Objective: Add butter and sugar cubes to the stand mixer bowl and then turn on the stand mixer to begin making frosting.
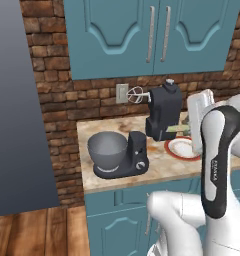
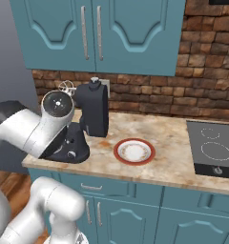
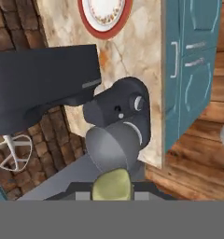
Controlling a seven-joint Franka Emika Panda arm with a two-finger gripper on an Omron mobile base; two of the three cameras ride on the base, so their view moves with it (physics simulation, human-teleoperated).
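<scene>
While the end effector (image 3: 112,192) is clamping a pale yellow-green block, most likely the butter (image 3: 112,185), between its jaws, it is still short of the round matte grey metal stand mixer bowl (image 3: 113,148), which is lying just ahead of and below the held block in the hand view. By my reading, the coming move is a short advance over the rim and then a release. Only one arm is working here, so no choice of arm arises. That bowl (image 1: 108,148) is sitting on the oval base of the dark charcoal-black stand mixer (image 1: 142,142), whose bulky head is tilting back with the wire whisk (image 1: 136,94) lifted clear, leaving the bowl's mouth open from above. Beyond it, a white red-rimmed plate (image 2: 134,151) is resting on the beige marbled worktop (image 2: 173,143), well apart from the bowl. Behind are a red brick wall (image 2: 150,97), teal cabinets (image 2: 102,33) and a black cooktop (image 2: 214,150).
</scene>
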